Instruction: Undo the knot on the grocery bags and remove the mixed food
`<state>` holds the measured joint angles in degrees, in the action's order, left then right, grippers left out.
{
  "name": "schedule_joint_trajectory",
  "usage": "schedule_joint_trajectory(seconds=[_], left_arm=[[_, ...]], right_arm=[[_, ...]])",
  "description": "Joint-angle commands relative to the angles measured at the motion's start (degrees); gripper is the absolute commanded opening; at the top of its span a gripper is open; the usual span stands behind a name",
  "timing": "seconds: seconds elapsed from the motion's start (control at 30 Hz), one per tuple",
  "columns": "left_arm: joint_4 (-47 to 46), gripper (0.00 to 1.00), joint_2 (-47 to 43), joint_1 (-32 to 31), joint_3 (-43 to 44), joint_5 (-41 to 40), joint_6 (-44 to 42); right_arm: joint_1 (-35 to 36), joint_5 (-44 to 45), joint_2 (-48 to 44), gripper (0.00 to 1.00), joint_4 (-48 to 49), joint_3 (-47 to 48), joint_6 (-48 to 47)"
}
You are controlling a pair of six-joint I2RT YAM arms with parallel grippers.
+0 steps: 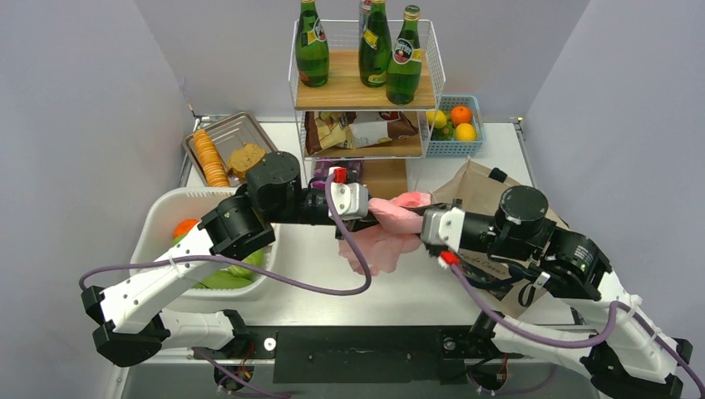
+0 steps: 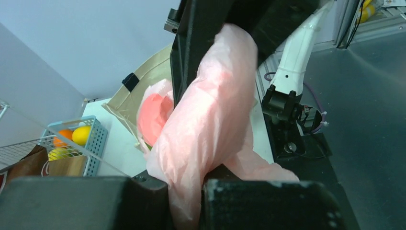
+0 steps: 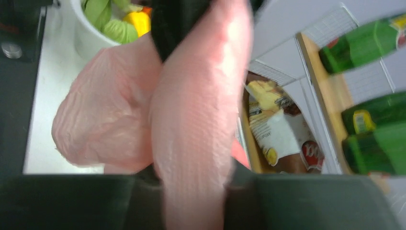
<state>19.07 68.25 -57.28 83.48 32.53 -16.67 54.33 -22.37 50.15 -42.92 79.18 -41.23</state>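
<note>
Above the middle of the table (image 1: 324, 287), the pink bag (image 1: 387, 241) is held stretched between the left gripper (image 1: 376, 208) and the right gripper (image 1: 417, 221), both clamped narrow on its plastic. If it is pulled apart hard, the thin film could be torn, or slipped from one grip and dropped.

Open bench (image 1: 416, 291) lies in front of the pink bag (image 1: 387, 237), between the two arms, crossed only by the left arm's purple cable (image 1: 332, 290). Behind the bag the way is closed: the wire rack (image 1: 430, 83) stands just beyond it. On the left, the left arm (image 1: 191, 249) reaches across the white tub (image 1: 154, 220). On the right, the right arm (image 1: 532, 229) lies over the canvas tote (image 1: 470, 183). At the back, the metal tray (image 1: 249, 125) sits near the rack's left side and the blue basket (image 1: 478, 150) just beside its right, crowding that edge.
</note>
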Motion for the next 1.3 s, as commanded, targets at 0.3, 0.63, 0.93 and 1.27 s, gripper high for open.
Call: schedule_joint_trajectory(seconds=[0.3, 0.63, 0.93, 1.27], left_arm=[[-14.40, 0.64, -1.67, 12.61, 4.06, -12.58, 15.58], [-16.65, 0.64, -1.39, 14.08, -0.79, -12.90, 13.52], [-17.80, 0.64, -1.98, 14.12, -4.49, -10.90, 11.76], [-14.44, 0.64, -5.28, 14.16, -9.44, -16.54, 11.19]], right_arm=[[-21.93, 8.17, -5.89, 0.00, -7.06, 10.68, 18.92], [-37.25, 32.66, -8.57, 0.00, -17.14, 14.18, 21.69], [-38.53, 41.31, -5.55, 0.00, -28.29, 5.98, 14.75], [-40.13, 26.36, 4.44, 0.06, -34.67, -10.70, 6.35]])
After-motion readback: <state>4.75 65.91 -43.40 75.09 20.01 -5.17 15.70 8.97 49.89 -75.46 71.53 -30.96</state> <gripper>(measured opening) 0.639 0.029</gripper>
